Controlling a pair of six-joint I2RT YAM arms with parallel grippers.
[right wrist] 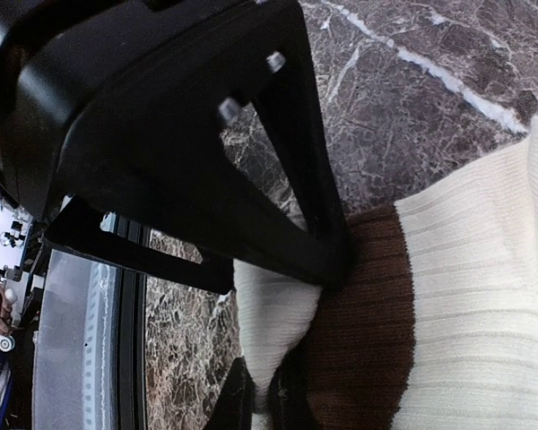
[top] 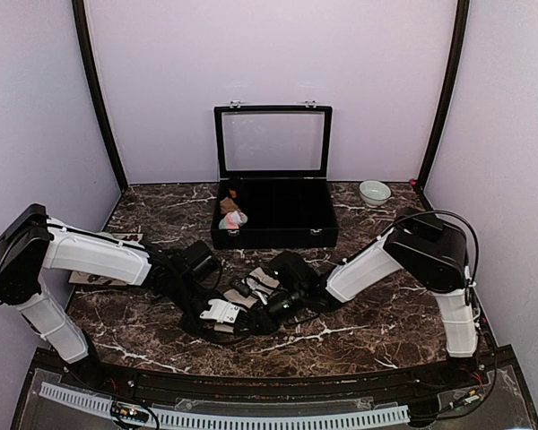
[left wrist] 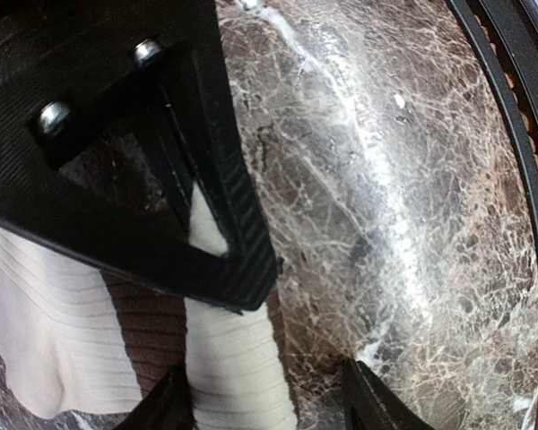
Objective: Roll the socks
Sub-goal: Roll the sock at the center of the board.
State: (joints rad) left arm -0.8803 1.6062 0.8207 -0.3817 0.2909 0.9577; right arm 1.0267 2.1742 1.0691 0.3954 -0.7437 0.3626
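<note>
The cream-beige sock with dark brown bands (top: 262,279) lies on the marble table between both arms. My right gripper (right wrist: 267,405) is shut, pinching a folded cream edge of this sock (right wrist: 278,313) beside a brown band. My left gripper (left wrist: 264,408) is open: its fingers straddle a narrow folded cream strip (left wrist: 233,358) that lies against the left finger (left wrist: 166,405), with a gap to the right one. In the top view the two grippers (top: 222,313) (top: 267,303) meet over the sock. The pink sock (top: 233,218) sits in the black box.
An open black box (top: 278,235) with a raised glass lid stands behind the arms, and a small tan-brown bundle (top: 229,204) is in it. A pale bowl (top: 374,192) sits back right. A flat tan sheet (top: 97,278) lies under the left arm. The table's black front rim (left wrist: 520,179) is close.
</note>
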